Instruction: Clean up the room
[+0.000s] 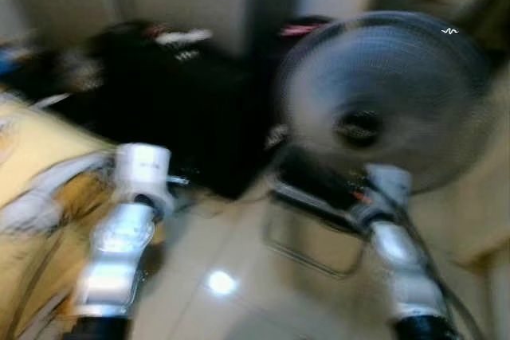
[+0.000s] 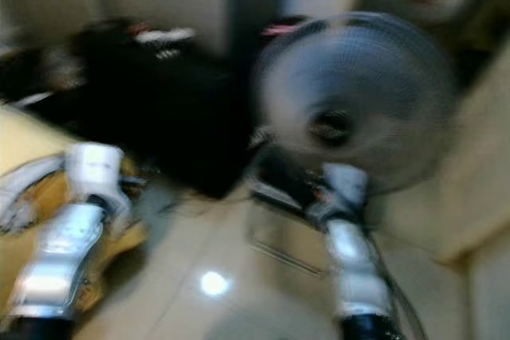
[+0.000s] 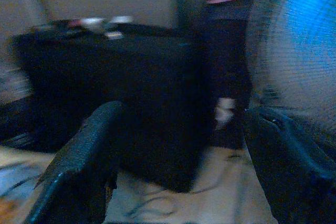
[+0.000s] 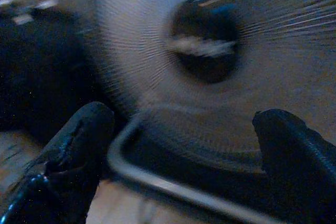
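— What is there to tidy here, and where is it?

— Everything is blurred, so only the big shapes are sure. The likeliest thing is the fan (image 1: pixel 382 101), standing upright on a stool at the right and far side, its round grille facing the robot and its dark hub near the middle. The stool's grey metal frame (image 1: pixel 307 248) is under it, on the near side.

— Which arm is closer?

— The right gripper (image 4: pixel 178 166). In its wrist view the fan's grille and hub sit straight ahead between the two fingers (image 4: pixel 73 150), with the frame's bar crossing low between them. The fingers are spread wide and hold nothing.

— And the other arm?

— The left gripper (image 3: pixel 173 166) is also spread wide and empty. It faces a large black case (image 3: pixel 121 87) to the left of the fan, with the fan only at the edge of its view.

— So what does the next move depend on?

— I'd judge it depends on the fan standing ahead and slightly right of the right fingers. Its round face gives no obvious long axis to close across; the frame's bar, running across the fingers, looks the easier hold.

— Anything else nearby?

— Yellow fabric (image 1: pixel 32 157) lies at the near left.
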Tool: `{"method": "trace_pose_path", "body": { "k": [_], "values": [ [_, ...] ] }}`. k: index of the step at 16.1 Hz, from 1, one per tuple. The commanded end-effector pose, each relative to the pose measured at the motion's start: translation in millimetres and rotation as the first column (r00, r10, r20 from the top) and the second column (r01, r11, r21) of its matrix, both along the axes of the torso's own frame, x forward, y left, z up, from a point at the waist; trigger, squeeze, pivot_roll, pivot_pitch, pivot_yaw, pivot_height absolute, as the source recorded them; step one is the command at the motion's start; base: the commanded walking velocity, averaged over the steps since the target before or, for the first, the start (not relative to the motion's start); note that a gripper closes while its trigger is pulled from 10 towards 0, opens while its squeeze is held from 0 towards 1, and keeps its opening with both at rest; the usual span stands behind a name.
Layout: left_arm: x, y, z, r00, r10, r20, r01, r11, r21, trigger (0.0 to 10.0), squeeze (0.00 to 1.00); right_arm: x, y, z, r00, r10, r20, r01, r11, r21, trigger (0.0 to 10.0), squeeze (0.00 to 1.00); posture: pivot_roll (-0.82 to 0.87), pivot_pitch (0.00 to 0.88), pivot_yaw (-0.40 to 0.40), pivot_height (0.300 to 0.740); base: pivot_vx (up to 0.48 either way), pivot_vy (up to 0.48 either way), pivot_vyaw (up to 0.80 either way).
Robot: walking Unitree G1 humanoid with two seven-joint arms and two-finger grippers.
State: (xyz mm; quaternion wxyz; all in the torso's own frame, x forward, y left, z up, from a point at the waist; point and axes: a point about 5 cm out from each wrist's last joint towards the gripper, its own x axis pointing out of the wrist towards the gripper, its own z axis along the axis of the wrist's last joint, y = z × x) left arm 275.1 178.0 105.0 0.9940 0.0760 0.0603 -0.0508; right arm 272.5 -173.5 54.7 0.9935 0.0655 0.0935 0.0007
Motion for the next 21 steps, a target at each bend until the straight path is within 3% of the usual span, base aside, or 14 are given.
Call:
{"method": "trace_pose_path", "body": {
  "k": [1,5,9,10,11,14,15,21],
  "values": [
    [0.2,9.7,4,1.0,0.02,0.014,-0.02,1.0,0.014,10.0,0.0,3.9,11.6,5,0.999,0.028,0.02,-0.028,1.0,0.007,10.0,0.0,-0.05,0.0,-0.039,0.74,0.322,0.0,-0.8],
    [-3.6,10.7,-1,1.0,0.001,-0.001,-0.001,0.999,0.038,10.0,0.0,1.8,11.1,5,1.0,0.018,0.024,-0.018,1.0,0.01,10.0,0.0,-0.06,0.0,-0.045,0.74,0.213,0.0,-0.8],
    [-8.9,11.5,-3,0.998,-0.063,0.006,0.063,0.996,0.06,10.0,0.0,0.7,8.5,7,0.999,-0.001,0.039,0.002,1.0,-0.003,10.0,0.0,-0.06,0.0,-0.045,0.74,0.0,0.0,0.0],
    [-11.3,10.6,-1,0.996,-0.085,0.032,0.084,0.996,0.028,10.0,0.0,-0.3,8.2,8,0.998,0.009,0.058,-0.008,1.0,-0.005,4.4,0.0,-0.06,0.0,-0.044,0.74,0.0,0.0,0.0],
    [-14.3,8.8,1,0.993,-0.111,0.05,0.11,0.994,0.009,0.0,0.0,-1.0,7.8,9,0.997,0.003,0.071,-0.003,1.0,0.0,0.0,0.0,-0.06,0.0,-0.044,0.74,0.0,0.0,0.0],
    [-13.3,5.4,1,0.992,-0.116,0.054,0.116,0.993,-0.001,0.0,0.0,-0.1,8.5,10,0.997,0.005,0.074,-0.005,1.0,-0.009,0.0,0.0,-0.06,0.0,-0.044,0.74,0.0,0.0,0.0],
    [-12.2,7.9,0,0.994,-0.094,0.053,0.093,0.996,0.018,10.0,0.0,0.5,8.2,9,0.998,-0.006,0.065,0.007,1.0,-0.023,10.0,0.0,-0.06,0.0,-0.044,0.74,0.0,0.0,0.0],
    [-11.1,11.1,-4,0.998,-0.062,0.018,0.062,0.998,0.015,10.0,0.0,2.8,13.5,10,0.997,0.027,0.065,-0.025,0.999,-0.021,10.0,0.0,-0.06,0.0,-0.046,0.74,0.0,0.0,0.0]
  ]
}}
